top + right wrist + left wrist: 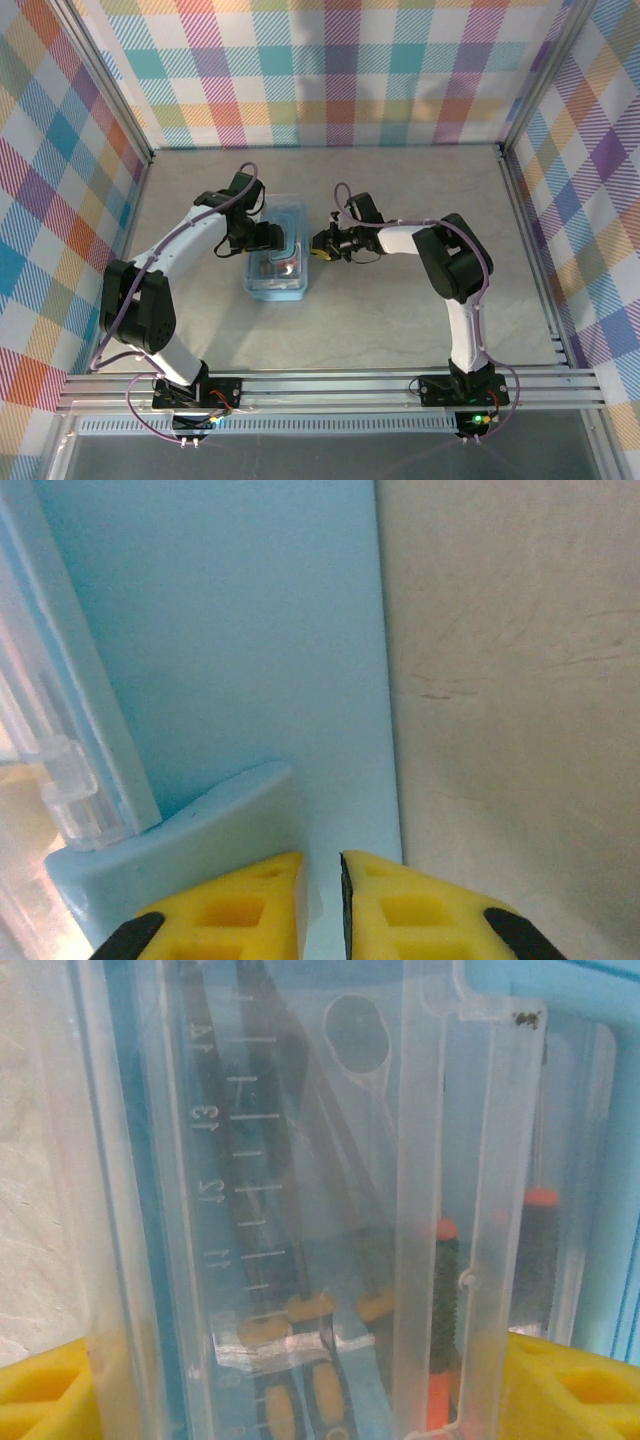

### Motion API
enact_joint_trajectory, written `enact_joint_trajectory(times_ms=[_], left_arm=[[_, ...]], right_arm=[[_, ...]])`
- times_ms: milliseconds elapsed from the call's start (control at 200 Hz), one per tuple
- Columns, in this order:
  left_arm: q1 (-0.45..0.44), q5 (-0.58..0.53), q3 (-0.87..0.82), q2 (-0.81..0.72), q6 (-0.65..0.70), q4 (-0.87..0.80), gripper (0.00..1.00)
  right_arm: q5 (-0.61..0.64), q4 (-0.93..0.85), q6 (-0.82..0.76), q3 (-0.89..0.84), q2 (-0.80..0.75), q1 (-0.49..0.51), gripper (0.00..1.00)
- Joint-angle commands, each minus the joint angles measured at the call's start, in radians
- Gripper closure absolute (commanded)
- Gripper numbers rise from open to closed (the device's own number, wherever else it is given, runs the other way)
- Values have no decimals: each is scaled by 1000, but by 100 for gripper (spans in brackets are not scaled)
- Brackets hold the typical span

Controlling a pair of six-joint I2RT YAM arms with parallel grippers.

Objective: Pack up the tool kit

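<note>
The light-blue case (pixel 275 292) of the tool kit sits on the table (pixel 400 320) between the 2 arms, nearer the left one. The left gripper (pixel 262 238) hangs over the case's left side. From its wrist, its yellow fingers (pixel 40 1400) stand wide apart with the clear lid (pixel 300 1160) between them. I cannot tell whether they press on the lid's edges. Through the lid I see 2 screwdrivers (pixel 445 1290) with black, orange-tipped handles lying inside the case. The right gripper (pixel 322 248) is at the case's right edge. Its fingers (pixel 230 910) are drawn almost together, with just a thin slit between them, right against the light-blue plastic. I cannot tell whether they pinch it.
</note>
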Motion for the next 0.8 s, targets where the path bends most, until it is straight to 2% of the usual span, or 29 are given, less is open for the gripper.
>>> enact_joint_trajectory(times_ms=[0,190,310,485,625,795], left_arm=[[-164,103,-62,237,-63,9,31],[-282,93,133,358,-136,17,31],[-316,81,271,442,-151,-9,30],[-317,24,352,435,-166,-51,19],[-310,-32,484,409,-140,-172,0],[-266,-52,567,332,-138,-208,0]], right_arm=[[16,-35,-44,1,-58,13,80],[20,-200,-166,-45,-171,-97,79],[26,-278,-222,-57,-200,-141,79],[29,-395,-291,-17,-222,-213,78],[34,-515,-330,56,-237,-268,79],[71,-661,-376,167,-269,-296,75]])
